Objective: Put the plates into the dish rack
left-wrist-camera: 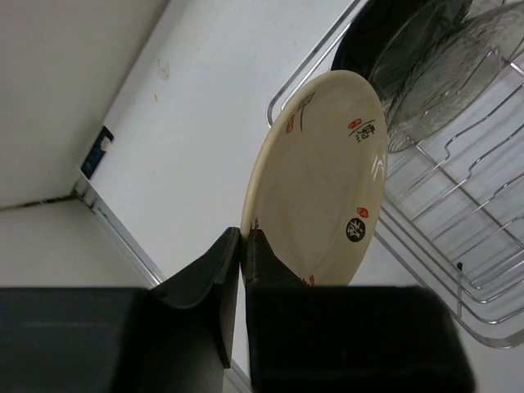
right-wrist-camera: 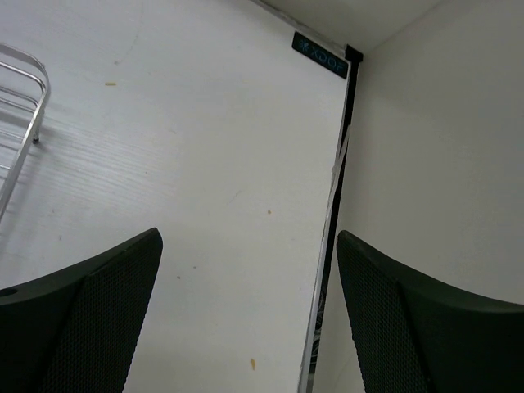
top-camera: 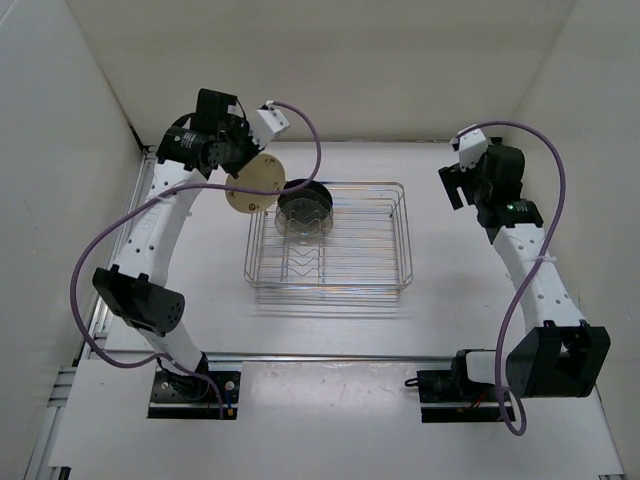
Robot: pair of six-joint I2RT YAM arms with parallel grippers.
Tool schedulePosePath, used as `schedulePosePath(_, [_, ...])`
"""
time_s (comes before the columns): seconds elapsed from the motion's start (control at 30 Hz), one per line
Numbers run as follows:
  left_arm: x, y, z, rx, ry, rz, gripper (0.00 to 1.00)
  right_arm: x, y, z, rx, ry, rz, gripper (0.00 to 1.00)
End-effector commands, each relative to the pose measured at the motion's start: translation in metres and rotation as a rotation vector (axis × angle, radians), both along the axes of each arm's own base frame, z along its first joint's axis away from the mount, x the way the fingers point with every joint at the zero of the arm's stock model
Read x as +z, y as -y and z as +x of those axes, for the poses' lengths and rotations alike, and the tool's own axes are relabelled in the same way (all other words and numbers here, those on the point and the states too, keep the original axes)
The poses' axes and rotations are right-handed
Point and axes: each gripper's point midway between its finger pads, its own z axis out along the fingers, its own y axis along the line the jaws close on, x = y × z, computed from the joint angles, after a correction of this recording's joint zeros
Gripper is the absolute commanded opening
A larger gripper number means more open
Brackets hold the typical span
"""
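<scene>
White worktop (top-camera: pixel 460 280), walled enclosure. Left pincer (left-wrist-camera: pixel 243 239): clamped on the rim of a round cream-yellow plate (left-wrist-camera: pixel 319 180) with red and black marks, held on edge just beside the far-left corner of the rectangular silver wire dish rack (top-camera: pixel 405 240). Inside that corner: glossy black plate (left-wrist-camera: pixel 359 42) and two translucent greyish plates (left-wrist-camera: pixel 458 74), standing. Right pincer (right-wrist-camera: pixel 248 241): apart, holding nothing, over worktop right of the rack.

A robotics lab cell: bare white enclosure walls (top-camera: pixel 350 60), aluminium rail (top-camera: pixel 330 357) edging the table (top-camera: pixel 450 310)
</scene>
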Motion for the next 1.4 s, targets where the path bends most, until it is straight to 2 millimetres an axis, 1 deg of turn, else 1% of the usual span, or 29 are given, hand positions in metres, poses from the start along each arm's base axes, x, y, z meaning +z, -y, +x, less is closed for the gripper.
schedulePosePath(0.0, [0.074,0.005,-0.014,0.008,0.222,0.008,0.1,0.003,0.004,-0.008,0.0,0.016,0.054,0.9])
schedulePosePath(0.07, [0.074,0.016,-0.019,-0.018,0.234,0.029,0.1,-0.008,0.01,-0.011,-0.015,-0.008,0.053,0.91])
schedulePosePath(0.1, [0.08,0.027,-0.025,-0.049,0.262,0.034,0.1,-0.008,0.012,-0.011,-0.02,-0.009,0.065,0.91])
schedulePosePath(0.13, [0.074,0.029,-0.028,-0.051,0.263,0.065,0.1,-0.012,0.016,-0.012,-0.031,-0.017,0.065,0.91])
schedulePosePath(0.17, [0.08,0.042,-0.039,-0.088,0.291,0.065,0.1,-0.012,0.016,-0.012,-0.031,-0.017,0.065,0.91])
schedulePosePath(0.2, [0.085,0.045,-0.039,-0.087,0.326,0.091,0.1,-0.017,0.018,-0.013,-0.032,-0.028,0.07,0.91])
schedulePosePath(0.23, [0.077,0.05,-0.043,-0.094,0.319,0.108,0.1,-0.017,0.022,-0.013,-0.041,-0.028,0.07,0.91])
schedulePosePath(0.27, [0.079,0.056,-0.048,-0.113,0.334,0.12,0.1,-0.022,0.022,-0.015,-0.046,-0.037,0.078,0.91])
schedulePosePath(0.3, [0.081,0.068,-0.058,-0.147,0.344,0.118,0.1,-0.022,0.024,-0.015,-0.047,-0.037,0.083,0.91])
schedulePosePath(0.33, [0.075,0.071,-0.058,-0.149,0.348,0.155,0.1,-0.026,0.024,-0.016,-0.048,-0.048,0.084,0.91])
schedulePosePath(0.37, [0.073,0.074,-0.064,-0.157,0.35,0.163,0.1,-0.025,0.024,-0.015,-0.047,-0.039,0.084,0.91])
schedulePosePath(0.4, [0.073,0.083,-0.069,-0.182,0.369,0.175,0.1,-0.029,0.027,-0.016,-0.057,-0.047,0.084,0.91])
schedulePosePath(0.47, [0.072,0.087,-0.072,-0.19,0.385,0.185,0.1,-0.035,0.029,-0.018,-0.061,-0.059,0.097,0.91])
schedulePosePath(0.5, [0.065,0.09,-0.074,-0.208,0.375,0.201,0.1,-0.035,0.029,-0.018,-0.061,-0.059,0.097,0.91])
schedulePosePath(0.53, [0.069,0.092,-0.075,-0.216,0.398,0.21,0.1,-0.036,0.032,-0.02,-0.075,-0.059,0.106,0.91])
schedulePosePath(0.57, [0.066,0.092,-0.075,-0.221,0.405,0.216,0.1,-0.04,0.032,-0.022,-0.075,-0.068,0.106,0.91])
schedulePosePath(0.6, [0.07,0.093,-0.073,-0.222,0.423,0.211,0.1,-0.036,0.032,-0.023,-0.075,-0.059,0.106,0.91])
schedulePosePath(0.67, [0.064,0.098,-0.073,-0.241,0.424,0.225,0.1,-0.038,0.031,-0.025,-0.075,-0.06,0.106,0.91])
schedulePosePath(0.73, [0.066,0.099,-0.07,-0.248,0.451,0.227,0.1,-0.038,0.035,-0.026,-0.084,-0.06,0.106,0.91])
schedulePosePath(0.77, [0.063,0.1,-0.069,-0.255,0.454,0.238,0.1,-0.042,0.035,-0.027,-0.084,-0.069,0.106,0.91])
schedulePosePath(0.8, [0.055,0.101,-0.068,-0.267,0.446,0.259,0.1,-0.039,0.034,-0.028,-0.088,-0.06,0.114,0.91])
schedulePosePath(0.87, [0.051,0.103,-0.067,-0.284,0.461,0.264,0.1,-0.037,0.035,-0.027,-0.088,-0.05,0.114,0.91])
schedulePosePath(0.93, [0.04,0.103,-0.068,-0.314,0.45,0.295,0.1,-0.037,0.037,-0.027,-0.095,-0.05,0.128,0.91])
schedulePosePath(1.07, [0.03,0.108,-0.07,-0.348,0.456,0.31,0.1,-0.037,0.036,-0.027,-0.099,-0.05,0.136,0.92])
schedulePosePath(1.2, [0.025,0.115,-0.07,-0.384,0.468,0.327,0.1,-0.036,0.034,-0.025,-0.095,-0.041,0.148,0.92])
schedulePosePath(1.23, [0.021,0.118,-0.072,-0.396,0.463,0.33,0.1,-0.041,0.034,-0.027,-0.1,-0.051,0.157,0.92])
schedulePosePath(1.27, [0.025,0.119,-0.071,-0.397,0.478,0.329,0.1,-0.041,0.034,-0.027,-0.1,-0.051,0.157,0.92])
schedulePosePath(1.33, [0.015,0.121,-0.074,-0.418,0.464,0.347,0.1,-0.045,0.036,-0.028,-0.102,-0.06,0.162,0.92])
schedulePosePath(1.37, [0.018,0.123,-0.072,-0.42,0.478,0.347,0.1,-0.045,0.036,-0.028,-0.102,-0.06,0.162,0.92])
